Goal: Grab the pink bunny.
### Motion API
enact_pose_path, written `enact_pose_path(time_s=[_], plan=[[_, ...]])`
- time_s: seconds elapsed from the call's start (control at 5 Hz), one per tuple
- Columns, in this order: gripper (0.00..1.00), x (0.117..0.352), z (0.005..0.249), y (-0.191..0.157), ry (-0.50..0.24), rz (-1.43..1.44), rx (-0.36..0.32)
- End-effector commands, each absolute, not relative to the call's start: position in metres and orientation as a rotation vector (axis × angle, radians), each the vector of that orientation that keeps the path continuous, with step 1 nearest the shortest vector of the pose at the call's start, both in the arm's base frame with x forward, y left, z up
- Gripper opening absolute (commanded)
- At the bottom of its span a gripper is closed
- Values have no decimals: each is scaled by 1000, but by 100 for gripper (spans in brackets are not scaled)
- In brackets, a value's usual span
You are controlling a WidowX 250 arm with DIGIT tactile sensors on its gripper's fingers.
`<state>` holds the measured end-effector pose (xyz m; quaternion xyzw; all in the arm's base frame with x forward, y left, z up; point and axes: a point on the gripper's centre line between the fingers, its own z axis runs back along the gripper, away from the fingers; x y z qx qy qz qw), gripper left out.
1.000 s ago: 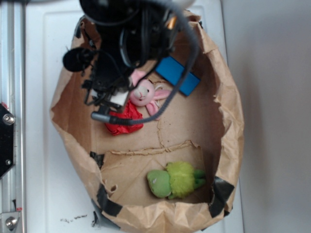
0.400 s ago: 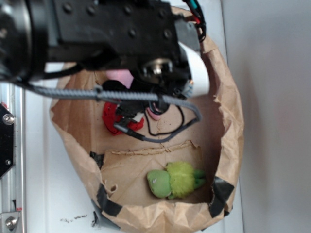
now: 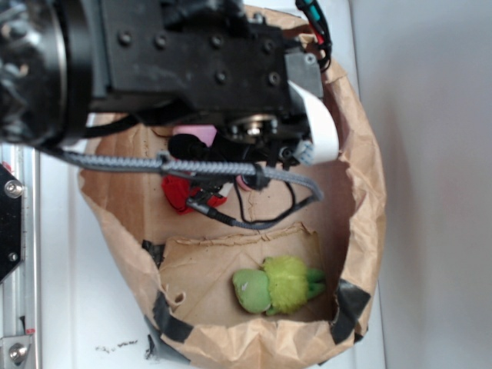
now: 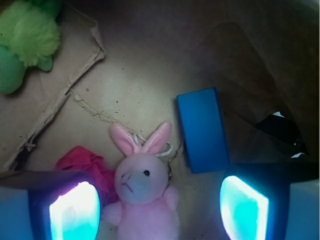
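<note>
Low in the wrist frame, the pink bunny point(image 4: 143, 197) sits between the gripper's point(image 4: 159, 207) wide-apart fingers point(image 4: 72, 212), untouched, with a blue block point(image 4: 202, 130) beside it.

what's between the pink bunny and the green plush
In the wrist view, only bare brown paper with a torn flap edge lies between the pink bunny and the green plush.

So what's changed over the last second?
The arm swung across the bag and now covers most of the bunny in the exterior view. The gripper is open, fingers either side of the bunny, nothing held. Bunny, red ball, blue block and green plush haven't visibly moved.
</note>
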<state>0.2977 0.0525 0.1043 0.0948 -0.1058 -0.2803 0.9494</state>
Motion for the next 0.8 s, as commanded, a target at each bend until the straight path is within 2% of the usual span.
enact_pose_path(time_s=[0.0,0.2,0.4,0.6], plan=[[100,285,95,55,-249,-654,223],[100,275,87,52,-242,-711,155],[100,277,64,52,-214,-747,185],[100,288,48,63,-189,-741,225]])
